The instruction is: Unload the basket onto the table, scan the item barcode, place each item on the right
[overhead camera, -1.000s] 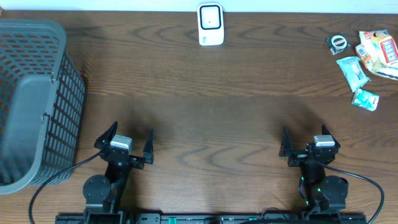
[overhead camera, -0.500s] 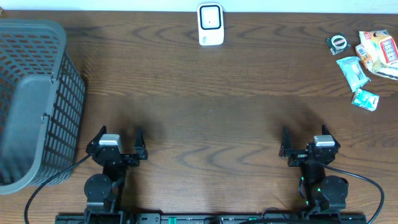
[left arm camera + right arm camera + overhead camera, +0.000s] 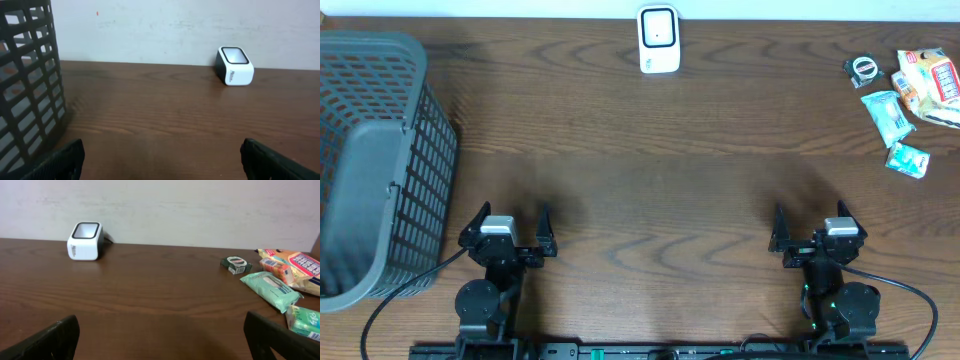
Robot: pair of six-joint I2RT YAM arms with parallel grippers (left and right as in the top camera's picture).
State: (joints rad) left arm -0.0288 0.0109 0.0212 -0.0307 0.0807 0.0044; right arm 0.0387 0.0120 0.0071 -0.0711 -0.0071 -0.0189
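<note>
While left claw [image 3: 515,212] and right claw [image 3: 809,212] gape, one scanner [image 3: 659,40], one basket [image 3: 430,150] stand.

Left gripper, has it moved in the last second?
Yes. The left gripper has shifted left, toward the basket, and has turned from skewed to straight.

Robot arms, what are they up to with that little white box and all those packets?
Nothing is being handled right now. The left tool and the right tool are both open and empty, near the front edge of the table. The white scanner stands at the far edge, in the middle. The packets to scan lie in the far right corner, untouched. A grey basket stands on the left. No scanning has started yet.
</note>
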